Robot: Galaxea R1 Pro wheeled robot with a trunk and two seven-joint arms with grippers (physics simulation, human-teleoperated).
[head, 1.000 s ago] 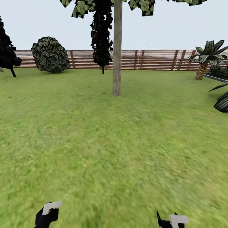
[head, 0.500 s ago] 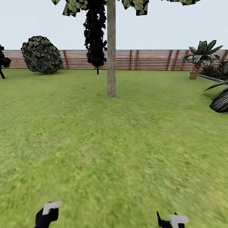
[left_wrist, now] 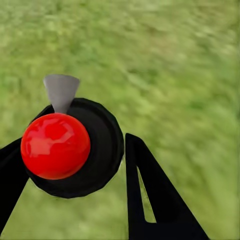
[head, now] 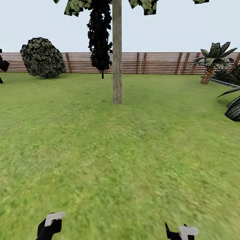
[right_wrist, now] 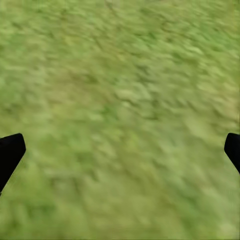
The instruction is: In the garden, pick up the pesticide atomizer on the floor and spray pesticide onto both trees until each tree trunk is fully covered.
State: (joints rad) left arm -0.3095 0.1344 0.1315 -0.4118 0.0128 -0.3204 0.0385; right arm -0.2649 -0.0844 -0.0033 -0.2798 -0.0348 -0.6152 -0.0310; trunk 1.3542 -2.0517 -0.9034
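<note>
In the left wrist view my left gripper (left_wrist: 72, 140) is shut on the pesticide atomizer (left_wrist: 102, 150). It appears end-on as a black round body with a grey nozzle and a glossy red ball on top. My right gripper (right_wrist: 122, 145) is open over bare grass, nothing between its fingers. In the head view one tree trunk (head: 117, 60) rises straight ahead across the lawn, grey-beige and bare, with leaf clusters at the top edge. Both arms' ends sit at the bottom edge, left (head: 50, 226) and right (head: 181, 231).
A brown slat fence (head: 160, 62) closes the far side of the garden. A black-leaved tree (head: 99, 36) stands behind the trunk, with a round bush (head: 42, 57) at far left. A small palm (head: 211, 61) and a dark striped plant (head: 233, 111) are at right.
The whole head view has shifted: the trunk and bushes slid left in the picture and the trunk base sits slightly lower, so the camera moved. The arms kept their places.
</note>
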